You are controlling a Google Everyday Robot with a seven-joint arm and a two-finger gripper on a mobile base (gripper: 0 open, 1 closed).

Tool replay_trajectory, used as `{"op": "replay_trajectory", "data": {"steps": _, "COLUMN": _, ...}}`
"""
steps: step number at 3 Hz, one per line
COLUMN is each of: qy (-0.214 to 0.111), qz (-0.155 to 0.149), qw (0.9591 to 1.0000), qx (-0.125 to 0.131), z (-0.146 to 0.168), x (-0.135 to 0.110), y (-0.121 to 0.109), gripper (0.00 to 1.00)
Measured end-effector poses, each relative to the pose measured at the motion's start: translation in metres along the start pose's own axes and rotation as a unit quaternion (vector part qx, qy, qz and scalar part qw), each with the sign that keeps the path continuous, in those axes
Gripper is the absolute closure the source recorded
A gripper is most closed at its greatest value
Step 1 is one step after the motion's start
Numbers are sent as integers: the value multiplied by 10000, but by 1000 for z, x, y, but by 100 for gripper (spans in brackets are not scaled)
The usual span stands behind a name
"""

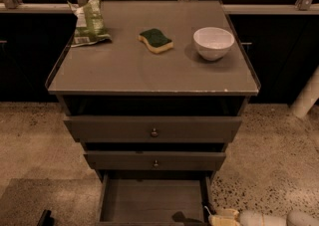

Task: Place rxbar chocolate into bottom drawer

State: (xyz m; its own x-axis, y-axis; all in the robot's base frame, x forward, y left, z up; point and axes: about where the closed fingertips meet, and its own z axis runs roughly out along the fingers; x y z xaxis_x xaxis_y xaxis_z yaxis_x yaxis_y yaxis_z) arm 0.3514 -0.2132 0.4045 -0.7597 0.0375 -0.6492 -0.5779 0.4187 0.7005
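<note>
1. I have the bottom drawer (152,200), a shallow grey-brown tray, pulled out beneath the two upper drawers with small round knobs (154,129). Its flat floor shows, with a dark shadow near the front right corner.
2. I cannot make out the rxbar chocolate in that drawer or on the desk. Whether the gripper holds it, I cannot tell.
3. A round white bowl (213,42) stands upright at the right rear of the grey-brown desk (149,73).
4. A green-and-yellow sponge (156,40) lies mid-rear, and a crinkled green chip bag (88,23) lies at the left rear.
5. My pale gripper (222,217) sits low, just outside the drawer's right wall. The pale arm (264,218) reaches in level from the right. Open or closed, I cannot tell.
</note>
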Motion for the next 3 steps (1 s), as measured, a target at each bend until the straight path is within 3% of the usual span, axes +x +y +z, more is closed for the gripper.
{"op": "replay_trajectory", "data": {"steps": 1, "qy": 44, "qz": 173, "qw": 9997, "qx": -173, "z": 12, "x": -2, "y": -21, "gripper": 100}}
{"op": "replay_trajectory", "data": {"steps": 3, "qy": -42, "qz": 651, "qw": 9970, "qx": -428, "z": 59, "x": -4, "y": -104, "gripper": 100}}
